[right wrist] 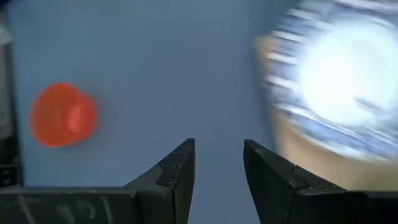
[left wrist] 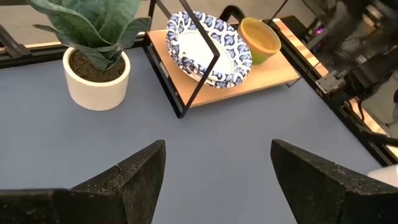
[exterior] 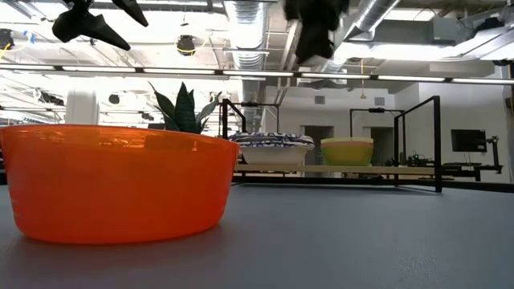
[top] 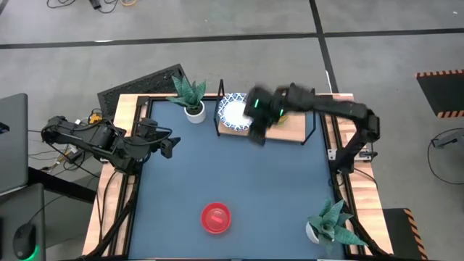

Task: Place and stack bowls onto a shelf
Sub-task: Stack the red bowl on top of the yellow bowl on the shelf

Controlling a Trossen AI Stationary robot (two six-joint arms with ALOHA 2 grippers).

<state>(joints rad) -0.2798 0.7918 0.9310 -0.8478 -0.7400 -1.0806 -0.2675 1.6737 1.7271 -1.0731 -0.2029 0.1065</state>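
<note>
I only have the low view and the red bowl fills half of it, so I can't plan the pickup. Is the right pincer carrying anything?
Observer: No, the right pincer is open and empty, above the front edge of the shelf, beside the patterned bowl.
Operator: Where does my target sit?
Observer: The red bowl stands alone near the table edge opposite the shelf.
Operator: And the left arm?
Observer: The left pincer is open, at the table's left edge.

Bright ceiling light, motion-blurred right wrist view.
</note>
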